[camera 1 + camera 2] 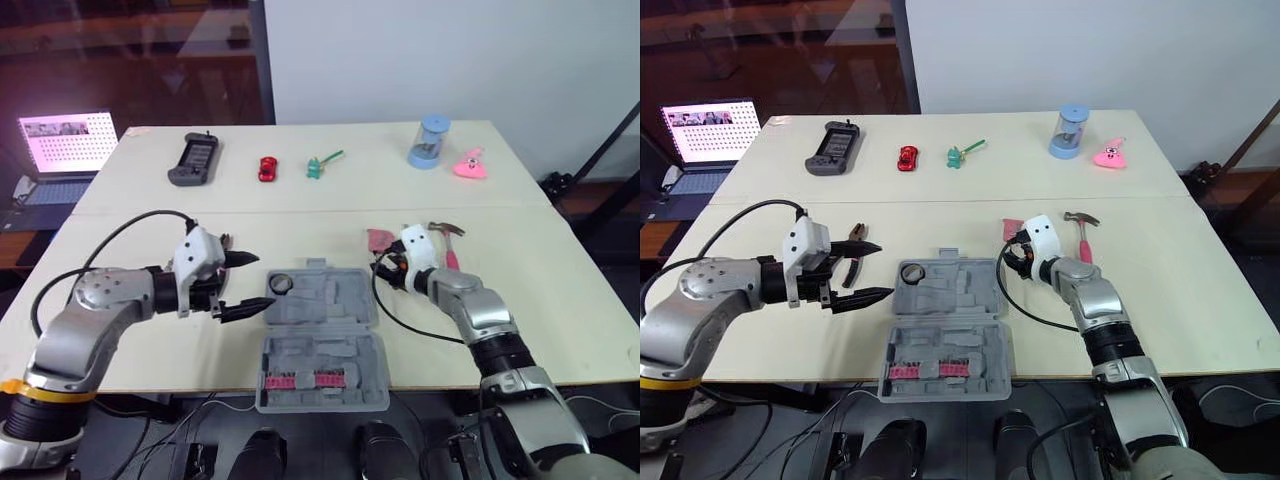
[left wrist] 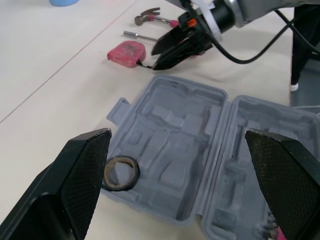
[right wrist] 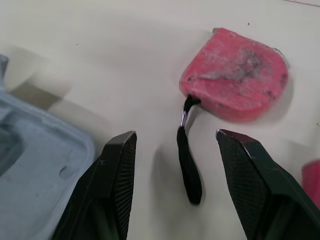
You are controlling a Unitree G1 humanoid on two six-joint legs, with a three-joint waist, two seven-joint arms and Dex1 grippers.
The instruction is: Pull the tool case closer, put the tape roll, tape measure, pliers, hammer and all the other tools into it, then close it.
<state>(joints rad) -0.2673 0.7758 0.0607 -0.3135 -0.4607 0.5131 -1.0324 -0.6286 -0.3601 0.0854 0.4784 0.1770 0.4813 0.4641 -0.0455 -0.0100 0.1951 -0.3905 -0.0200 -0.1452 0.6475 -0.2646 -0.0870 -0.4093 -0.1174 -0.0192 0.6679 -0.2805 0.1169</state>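
"Two grippers over one pale table (image 1: 560, 290): what has each got hold of?" asks the desk.

"Nothing in either. The left gripper (image 1: 262, 281) hangs just beside the left edge of the grey moulded plastic tool case (image 1: 330, 300), its black fingers spread wide and empty. The right gripper (image 3: 176, 133) sits low by the case's far right corner. Its fingers are parted, and the black wrist strap (image 3: 187, 165) of the flat red tape measure (image 3: 235, 75) lies between them, touching neither."

"And the case?"

"Lying open and flat at the table's near edge, in the centre. The black tape roll (image 2: 120, 187) rests in its far left corner pocket, and a row of red bits (image 1: 300, 380) sits in the near half."

"The other tools?"

"The pink-handled hammer (image 1: 1083, 240) lies just right of the tape measure, with a thin metal rod (image 2: 140, 36) near it. The red-handled pliers (image 1: 856, 233) lie beside the left gripper, partly hidden by it. On the table's far side are a black handheld console (image 1: 193, 160), a red toy car (image 1: 267, 168) and a blue cylinder (image 1: 430, 142)."
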